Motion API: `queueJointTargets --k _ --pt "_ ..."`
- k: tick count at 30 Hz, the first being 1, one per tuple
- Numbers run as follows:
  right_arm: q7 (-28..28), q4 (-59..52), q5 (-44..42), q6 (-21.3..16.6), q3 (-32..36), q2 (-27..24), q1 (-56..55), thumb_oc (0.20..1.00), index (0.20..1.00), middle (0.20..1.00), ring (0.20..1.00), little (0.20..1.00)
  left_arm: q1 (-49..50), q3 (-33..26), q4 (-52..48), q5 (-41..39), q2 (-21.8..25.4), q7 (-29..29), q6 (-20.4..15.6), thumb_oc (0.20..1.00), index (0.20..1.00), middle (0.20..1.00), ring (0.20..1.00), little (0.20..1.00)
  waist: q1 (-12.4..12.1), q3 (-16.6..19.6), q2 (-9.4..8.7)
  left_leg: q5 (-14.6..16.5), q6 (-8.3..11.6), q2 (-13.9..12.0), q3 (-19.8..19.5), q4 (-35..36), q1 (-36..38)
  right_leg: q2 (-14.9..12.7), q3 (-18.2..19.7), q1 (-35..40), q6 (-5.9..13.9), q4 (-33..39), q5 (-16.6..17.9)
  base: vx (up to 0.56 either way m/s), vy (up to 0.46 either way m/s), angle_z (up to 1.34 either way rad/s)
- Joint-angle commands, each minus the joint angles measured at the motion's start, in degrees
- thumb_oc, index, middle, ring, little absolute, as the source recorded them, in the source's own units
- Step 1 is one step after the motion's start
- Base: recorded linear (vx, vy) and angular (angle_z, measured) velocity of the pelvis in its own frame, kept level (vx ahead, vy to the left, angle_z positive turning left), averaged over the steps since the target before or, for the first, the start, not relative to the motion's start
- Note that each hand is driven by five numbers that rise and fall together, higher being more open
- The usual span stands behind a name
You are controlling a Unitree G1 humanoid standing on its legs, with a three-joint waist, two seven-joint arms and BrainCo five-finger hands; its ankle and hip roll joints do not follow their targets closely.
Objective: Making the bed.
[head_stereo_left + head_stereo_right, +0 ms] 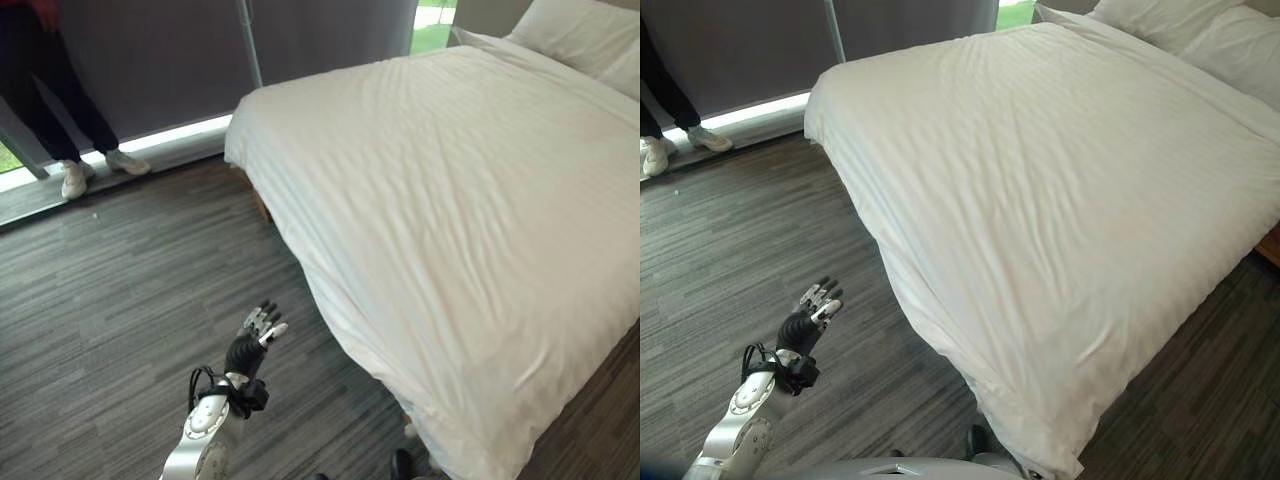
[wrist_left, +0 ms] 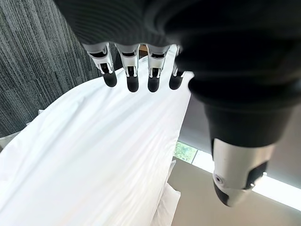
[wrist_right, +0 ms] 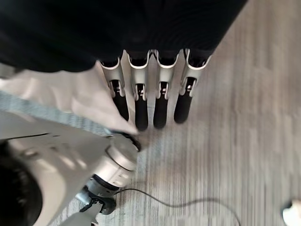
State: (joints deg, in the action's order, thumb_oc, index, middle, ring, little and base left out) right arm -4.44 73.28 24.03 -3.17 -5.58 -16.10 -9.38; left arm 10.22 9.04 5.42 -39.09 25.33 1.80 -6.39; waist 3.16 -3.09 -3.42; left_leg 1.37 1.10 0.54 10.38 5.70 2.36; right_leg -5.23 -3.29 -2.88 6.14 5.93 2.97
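Raised over the floor [image 1: 120, 300], my left hand [image 1: 258, 330] has its fingers straight and spread — holding nothing, apart from the bed. A person's legs [image 1: 50, 100] stand by the window. White duvet [image 1: 450, 200] covers the bed, pillows [image 1: 585, 35] at its head. My right hand [image 3: 150, 89] points straight fingers floorward — empty.

silver-grey arm [image 1: 205, 432], dark ribbed cover, dark-tipped fingers [image 2: 132, 77]
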Motion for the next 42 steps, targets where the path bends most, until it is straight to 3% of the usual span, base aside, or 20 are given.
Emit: queueJointTargets --k 1,2,3,4,6,9,10,14,16,17,18,19,20,23,24,26,27,30,37,42 --pt "0.5 14.5 -6.7 9.9 1.2 -9.4 -7.5 1.000 1.000 1.000 1.000 1.000 -5.9 -2.7 -3.7 1.3 -1.1 2.0 -1.5 1.000 1.000 1.000 1.000 1.000 2.7 -5.0 3.07 4.5 -3.76 1.0 0.0 -0.7 0.4 4.7 -1.2 2.1 -2.38 -0.9 -3.9 -0.02 0.001 -0.05" --pt "3.4 15.5 -18.1 9.0 11.6 -17.1 -4.8 1.000 1.000 1.000 1.000 1.000 -7.4 -2.1 -4.2 1.0 -0.8 2.2 -1.6 1.000 1.000 1.000 1.000 1.000 3.2 -5.0 2.86 4.6 -3.77 1.0 0.1 -0.7 0.5 4.7 -1.1 2.2 -2.21 -0.9 -3.8 -0.03 -0.004 -0.04" --pt "3.9 15.2 -23.4 8.5 15.4 -19.9 -3.6 1.000 1.000 1.000 1.000 1.000 -8.4 -1.7 -4.6 0.7 -0.6 2.0 -1.7 1.000 1.000 1.000 1.000 1.000 3.3 -5.0 2.75 4.6 -3.77 1.0 0.3 -0.7 0.5 4.7 -1.0 2.2 -2.17 -0.9 -3.7 -0.03 -0.005 -0.07" --pt "3.9 15.2 -23.4 8.5 15.5 -19.9 -3.6 1.000 1.000 1.000 1.000 1.000 -8.5 -1.7 -4.6 0.7 -0.6 2.0 -1.8 1.000 1.000 1.000 1.000 1.000 3.3 -4.9 2.75 4.6 -3.77 1.0 0.3 -0.7 0.5 4.7 -0.9 2.1 -2.18 -0.9 -3.6 -0.02 0.004 -0.05" --pt "8.4 9.4 -33.1 5.1 19.9 -23.9 0.3 1.000 1.000 1.000 1.000 1.000 -9.8 -0.6 -5.1 0.6 -1.1 0.2 -2.1 1.000 1.000 1.000 1.000 1.000 3.5 -4.9 2.56 4.6 -3.82 0.9 0.7 -0.7 0.5 4.8 -0.4 1.9 -2.17 -0.9 -3.2 -0.03 0.008 -0.10" --pt "11.7 -17.0 -34.1 1.2 24.4 -27.5 -3.8 1.000 1.000 1.000 1.000 1.000 -9.1 -1.5 -5.2 1.5 -2.0 -0.9 -3.1 1.000 1.000 1.000 1.000 1.000 4.7 -4.4 2.41 4.6 -3.80 0.8 1.6 -0.7 0.5 5.0 0.9 1.6 -2.13 -0.9 -2.8 -0.02 0.008 -0.31" --pt "14.4 -33.7 -33.8 -1.0 29.4 -27.7 -6.4 1.000 1.000 1.000 1.000 1.000 -8.2 -2.9 -5.1 1.2 -2.9 -1.2 -3.4 1.000 1.000 1.000 1.000 1.000 5.5 -4.2 2.52 4.7 -3.86 0.8 2.0 -0.7 0.6 5.1 1.5 1.5 -2.11 -0.9 -2.7 0.00 0.000 -0.25" --pt "15.0 -54.3 -37.9 -5.3 34.0 -23.1 -4.8 1.000 1.000 1.000 1.000 1.000 -6.9 -3.4 -5.3 0.8 -3.8 -1.2 -2.9 1.000 1.000 1.000 1.000 1.000 5.3 -3.6 2.91 4.6 -4.11 0.9 1.9 -0.7 0.7 5.2 1.4 1.5 -2.29 -0.9 -2.7 -0.01 -0.013 -0.27" --pt "14.6 -57.7 -39.6 -6.5 33.3 -21.2 -3.8 1.000 1.000 1.000 1.000 1.000 -6.5 -3.3 -5.5 0.7 -3.8 -1.0 -2.6 1.000 1.000 1.000 1.000 1.000 5.0 -3.6 2.90 4.5 -4.12 0.9 1.8 -0.7 0.6 5.2 1.2 1.5 -2.33 -0.9 -2.7 -0.01 -0.011 0.04" --pt "13.2 -60.6 -42.0 -7.4 32.0 -19.5 -2.9 1.000 1.000 1.000 1.000 1.000 -6.0 -3.2 -5.9 0.5 -3.7 -0.7 -2.4 1.000 1.000 1.000 1.000 1.000 4.8 -3.6 2.91 4.5 -4.12 0.9 1.7 -0.7 0.7 5.2 1.1 1.6 -2.39 -0.9 -2.8 -0.02 -0.030 0.12" --pt "8.8 -67.4 -46.8 -8.4 27.7 -16.7 -1.9 0.489 0.489 0.489 0.489 0.489 -5.6 -2.9 -6.3 0.4 -3.4 -0.4 -2.1 1.000 1.000 1.000 1.000 1.000 4.3 -3.7 2.98 4.4 -4.06 0.9 1.5 -0.7 0.7 5.2 0.8 1.7 -2.48 -0.9 -2.9 -0.04 -0.042 0.09" --pt "6.4 -68.9 -49.1 -8.6 25.5 -15.8 -1.7 0.285 0.285 0.285 0.285 0.285 -5.4 -2.8 -6.4 0.4 -3.1 0.0 -1.9 1.000 1.000 1.000 1.000 1.000 3.8 -3.8 2.94 4.2 -4.01 1.0 1.5 -0.7 0.5 5.2 0.7 1.6 -2.52 -0.9 -2.9 -0.05 -0.045 0.05" --pt "4.6 -71.3 -51.9 -8.8 22.0 -14.6 -1.0 0.200 0.200 0.200 0.200 0.200 -4.9 -2.4 -6.7 0.2 -2.7 0.2 -1.8 1.000 1.000 1.000 1.000 1.000 3.4 -3.9 2.89 4.1 -3.96 1.0 1.3 -0.7 0.4 5.1 0.5 1.6 -2.53 -0.9 -2.8 -0.05 -0.041 -0.01" --pt "0.1 -74.1 -58.3 -7.7 16.5 -12.1 -0.5 0.200 0.200 0.200 0.200 0.200 -4.1 -2.0 -7.1 0.0 -2.4 0.8 -1.6 1.000 1.000 1.000 1.000 1.000 2.6 -4.1 2.83 3.7 -3.90 1.1 1.0 -0.7 0.1 5.0 0.2 1.5 -2.64 -0.9 -2.8 -0.02 -0.021 0.05" --pt "-3.5 -73.3 -61.7 -5.9 9.5 -11.0 0.1 0.200 0.200 0.200 0.200 0.200 -3.7 -1.6 -7.0 -0.1 -2.2 1.4 -1.5 1.000 1.000 1.000 1.000 1.000 1.7 -4.5 2.95 3.4 -3.80 1.2 0.8 -0.7 0.0 4.9 -0.3 1.6 -2.64 -0.9 -2.8 -0.05 -0.050 0.11" --pt "-4.7 -72.1 -63.1 -4.5 6.2 -10.4 0.4 0.200 0.200 0.200 0.200 0.200 -3.5 -1.4 -7.0 -0.2 -2.2 1.7 -1.4 1.000 1.000 1.000 1.000 1.000 1.3 -4.5 3.02 3.3 -3.76 1.2 0.8 -0.7 -0.2 4.8 -0.5 1.4 -2.65 -0.9 -2.8 -0.04 -0.034 0.09" --pt "-6.3 -71.7 -65.8 -2.3 -0.6 -9.1 1.2 0.200 0.200 0.200 0.200 0.200 -3.4 -1.1 -6.9 -0.1 -2.1 1.7 -1.4 1.000 1.000 1.000 1.000 1.000 0.3 -5.1 3.29 3.0 -3.67 1.3 0.7 -0.7 -0.4 4.7 -0.8 1.3 -2.66 -0.9 -2.6 -0.05 -0.024 0.14" --pt "-11.2 -72.4 -66.2 1.3 -8.9 -9.6 1.0 0.200 0.200 0.200 0.200 0.200 -3.4 -1.6 -6.5 0.6 -2.1 1.8 -1.5 1.000 1.000 1.000 1.000 1.000 -0.8 -5.6 3.69 2.5 -3.46 1.3 0.7 -0.7 -1.0 4.6 -1.1 0.8 -2.66 -0.9 -2.5 -0.04 -0.024 0.11" --pt "-15.3 -69.4 -60.9 3.2 -15.2 -11.5 -0.8 0.200 0.200 0.200 0.200 0.200 -2.4 -2.6 -6.1 1.6 -2.8 2.3 -2.9 1.000 1.000 1.000 1.000 1.000 -1.4 -6.3 4.30 2.2 -3.24 1.4 0.3 -0.7 -1.5 4.3 -1.9 0.6 -2.57 -0.9 -2.6 -0.01 -0.008 0.02" --pt "-10.6 -57.9 -51.8 0.8 -13.5 -12.1 4.6 0.200 0.200 0.200 0.200 0.200 -3.7 -2.1 -6.0 0.6 -2.9 1.8 -4.0 1.000 1.000 1.000 1.000 1.000 -1.7 -8.4 5.15 1.4 -3.22 1.5 -0.2 -0.7 -3.2 4.0 -2.4 -0.9 -2.61 -0.9 -2.0 -0.05 -0.006 0.00"
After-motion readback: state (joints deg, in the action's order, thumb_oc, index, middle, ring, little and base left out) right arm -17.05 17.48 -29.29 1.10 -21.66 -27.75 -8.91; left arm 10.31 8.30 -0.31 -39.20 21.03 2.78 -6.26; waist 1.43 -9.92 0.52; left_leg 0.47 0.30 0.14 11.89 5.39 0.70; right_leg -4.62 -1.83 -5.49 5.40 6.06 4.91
